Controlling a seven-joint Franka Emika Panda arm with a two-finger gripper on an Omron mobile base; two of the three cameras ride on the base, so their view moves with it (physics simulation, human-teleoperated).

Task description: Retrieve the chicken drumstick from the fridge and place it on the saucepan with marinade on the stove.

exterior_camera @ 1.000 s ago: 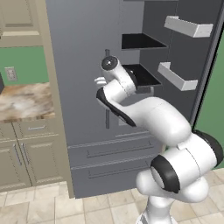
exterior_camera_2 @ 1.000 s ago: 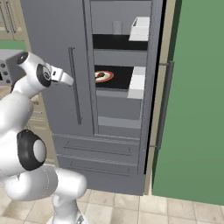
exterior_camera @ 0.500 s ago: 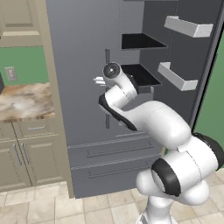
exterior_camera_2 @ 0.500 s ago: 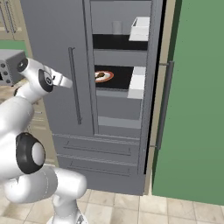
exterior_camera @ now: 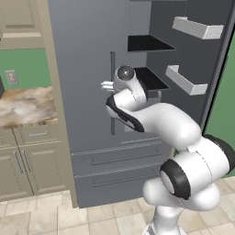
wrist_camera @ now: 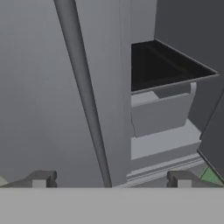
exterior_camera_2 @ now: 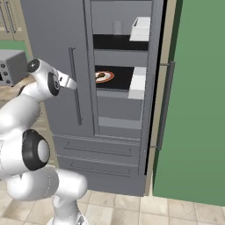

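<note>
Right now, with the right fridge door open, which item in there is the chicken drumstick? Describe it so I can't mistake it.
Look at the tall grey fridge, into the open right half. On the second dark shelf down sits a round white plate at the left end; the chicken drumstick is the small dark lump on it. The pale translucent cup stands one shelf higher.
</note>
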